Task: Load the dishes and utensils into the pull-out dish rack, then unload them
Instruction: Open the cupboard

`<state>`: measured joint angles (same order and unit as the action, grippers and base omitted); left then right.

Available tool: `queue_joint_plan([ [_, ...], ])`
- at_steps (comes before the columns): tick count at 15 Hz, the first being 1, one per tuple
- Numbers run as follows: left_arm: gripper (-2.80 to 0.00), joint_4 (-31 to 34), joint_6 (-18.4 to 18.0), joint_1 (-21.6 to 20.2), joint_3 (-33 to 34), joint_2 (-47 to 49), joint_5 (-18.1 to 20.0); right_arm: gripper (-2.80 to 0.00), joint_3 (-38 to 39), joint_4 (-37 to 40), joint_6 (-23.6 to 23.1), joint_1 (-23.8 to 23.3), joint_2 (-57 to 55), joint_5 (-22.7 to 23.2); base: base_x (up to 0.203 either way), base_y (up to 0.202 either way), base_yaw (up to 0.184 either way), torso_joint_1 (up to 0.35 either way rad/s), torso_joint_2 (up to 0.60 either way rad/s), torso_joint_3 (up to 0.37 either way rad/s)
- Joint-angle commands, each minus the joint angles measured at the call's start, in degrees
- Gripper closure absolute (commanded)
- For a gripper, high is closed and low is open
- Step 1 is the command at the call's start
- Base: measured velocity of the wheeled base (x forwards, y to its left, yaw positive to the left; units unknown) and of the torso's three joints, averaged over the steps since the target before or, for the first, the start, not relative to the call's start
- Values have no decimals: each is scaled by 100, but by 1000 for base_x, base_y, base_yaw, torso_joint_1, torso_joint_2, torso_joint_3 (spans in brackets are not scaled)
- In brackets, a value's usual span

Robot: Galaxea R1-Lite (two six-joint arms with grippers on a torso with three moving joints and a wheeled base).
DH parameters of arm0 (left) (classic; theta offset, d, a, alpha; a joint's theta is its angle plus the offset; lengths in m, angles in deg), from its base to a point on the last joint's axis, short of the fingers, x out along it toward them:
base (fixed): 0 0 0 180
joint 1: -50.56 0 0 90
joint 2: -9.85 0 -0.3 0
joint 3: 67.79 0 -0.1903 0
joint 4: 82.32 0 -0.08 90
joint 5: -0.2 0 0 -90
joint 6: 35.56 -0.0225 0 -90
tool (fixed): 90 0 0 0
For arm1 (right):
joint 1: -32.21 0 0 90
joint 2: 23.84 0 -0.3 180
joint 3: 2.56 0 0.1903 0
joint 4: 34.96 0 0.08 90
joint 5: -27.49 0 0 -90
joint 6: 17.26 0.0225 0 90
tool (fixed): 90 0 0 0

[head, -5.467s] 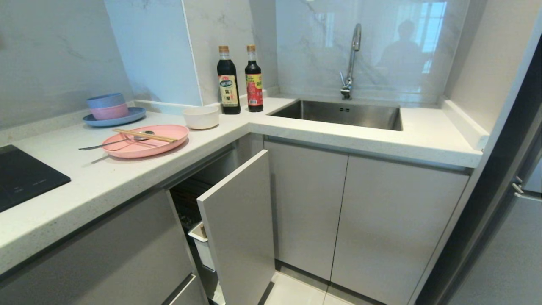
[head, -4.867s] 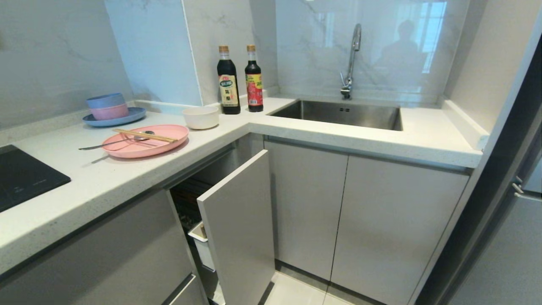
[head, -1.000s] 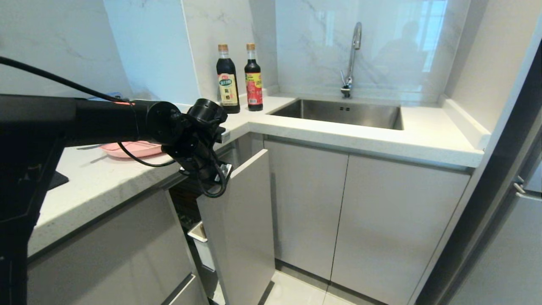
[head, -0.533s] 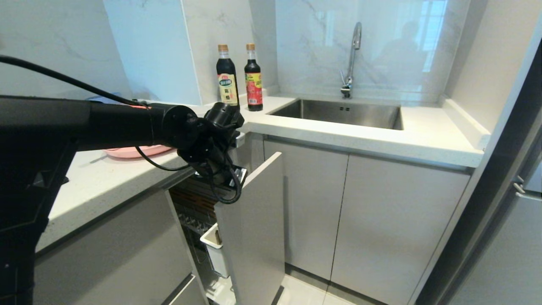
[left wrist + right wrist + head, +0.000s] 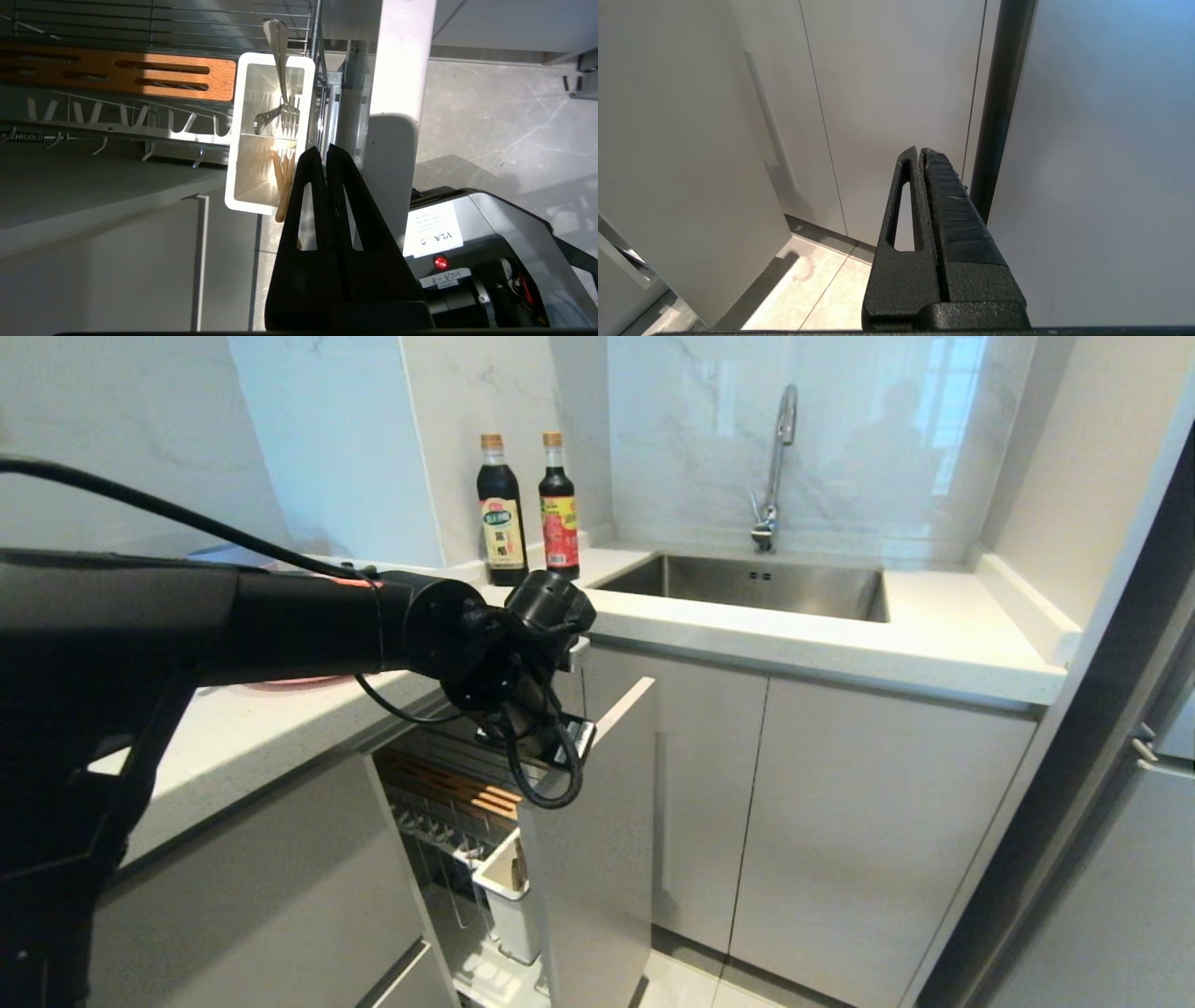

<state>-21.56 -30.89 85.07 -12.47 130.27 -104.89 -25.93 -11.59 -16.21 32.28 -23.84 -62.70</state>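
Observation:
The pull-out dish rack [image 5: 439, 831] stands partly out under the counter, its pale front [image 5: 597, 868] toward the room. Its slotted wooden strip [image 5: 117, 77] and white cutlery tub [image 5: 268, 135] show in the left wrist view. My left gripper [image 5: 324, 148] is shut on nothing, just inside the top edge of the front [image 5: 402, 70]. Of the dishes, only slivers of the pink plate [image 5: 280, 682] and the blue bowl show on the counter. The white bowl and the utensils are hidden behind my left arm [image 5: 308, 625]. My right gripper [image 5: 920, 150] hangs shut by the lower cabinet doors.
A fork [image 5: 280, 93] and wooden sticks [image 5: 281, 186] stand in the tub. Two dark bottles [image 5: 499, 513] stand at the counter's corner, beside a steel sink [image 5: 747, 583] with a tap. Closed cabinet doors [image 5: 840, 831] lie right of the rack. My base [image 5: 467, 261] is close below.
The rack's front has slid outward to the right over the last second, baring the wooden strip and more of the tub. My left arm moved right with it and now covers more of the counter.

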Motion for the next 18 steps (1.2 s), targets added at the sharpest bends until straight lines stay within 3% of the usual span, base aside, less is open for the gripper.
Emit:
queue_joint_plan([
  [1, 0, 14, 140, 157, 0, 5, 6, 0, 9, 0, 1, 1, 0, 1, 0, 0, 0, 0, 0, 0],
  [8, 0, -13, 477, 715, -67, 69, 95, 0, 9, 0, 1, 1, 0, 1, 0, 0, 0, 0, 0, 0],
  [13, 0, -18, 753, 1172, -141, 56, 377, 0, 9, 0, 1, 1, 0, 1, 0, 0, 0, 0, 0, 0],
  [18, 0, -22, 816, 1546, -160, 69, 429, 0, 9, 0, 1, 1, 0, 1, 0, 0, 0, 0, 0, 0],
])
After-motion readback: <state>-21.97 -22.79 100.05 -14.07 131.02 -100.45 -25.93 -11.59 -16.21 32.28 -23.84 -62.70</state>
